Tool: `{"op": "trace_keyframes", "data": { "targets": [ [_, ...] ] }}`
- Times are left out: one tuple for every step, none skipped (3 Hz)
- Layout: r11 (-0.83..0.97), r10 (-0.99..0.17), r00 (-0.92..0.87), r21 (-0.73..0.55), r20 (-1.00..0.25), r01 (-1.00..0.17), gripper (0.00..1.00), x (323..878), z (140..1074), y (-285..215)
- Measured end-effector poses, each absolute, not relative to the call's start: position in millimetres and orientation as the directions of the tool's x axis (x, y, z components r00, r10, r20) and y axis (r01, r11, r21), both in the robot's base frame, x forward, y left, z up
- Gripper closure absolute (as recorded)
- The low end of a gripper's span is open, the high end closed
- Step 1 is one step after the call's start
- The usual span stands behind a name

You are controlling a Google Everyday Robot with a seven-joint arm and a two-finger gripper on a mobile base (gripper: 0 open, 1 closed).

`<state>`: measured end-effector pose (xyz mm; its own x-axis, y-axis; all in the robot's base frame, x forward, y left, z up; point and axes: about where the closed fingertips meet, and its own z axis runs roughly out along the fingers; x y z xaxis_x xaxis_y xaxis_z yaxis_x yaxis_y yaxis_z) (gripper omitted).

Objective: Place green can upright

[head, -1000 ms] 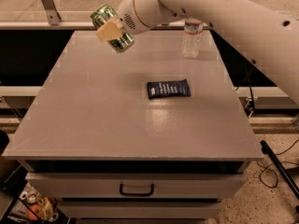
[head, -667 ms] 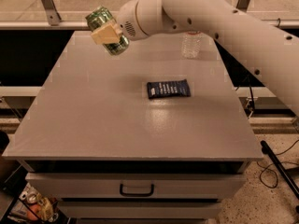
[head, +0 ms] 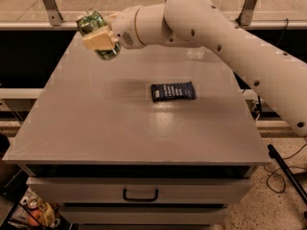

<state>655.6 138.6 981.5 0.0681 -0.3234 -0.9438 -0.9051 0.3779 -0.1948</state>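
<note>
The gripper (head: 99,38), fingers closed around the tilted green can (head: 90,23), holds it in the air over the bench's (head: 96,128) far left corner, seemingly to stand it upright.

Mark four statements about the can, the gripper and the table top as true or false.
1. The gripper holds the green can in the air above the table. True.
2. The green can is upright. False: it is tilted in the gripper.
3. A dark blue packet lies flat near the table's middle. True.
4. The dark blue packet touches the green can. False: they are well apart.
</note>
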Motion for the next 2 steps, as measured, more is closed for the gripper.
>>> {"op": "trace_keyframes", "data": {
  "targets": [
    [0.351, -0.279, 0.057, -0.157, -0.958, -0.923, 1.0, 661, 971, 153],
    [0.332, -0.24, 0.019, -0.101, -0.971, -0.938, 1.0, 672, 957, 163]
  ]
}}
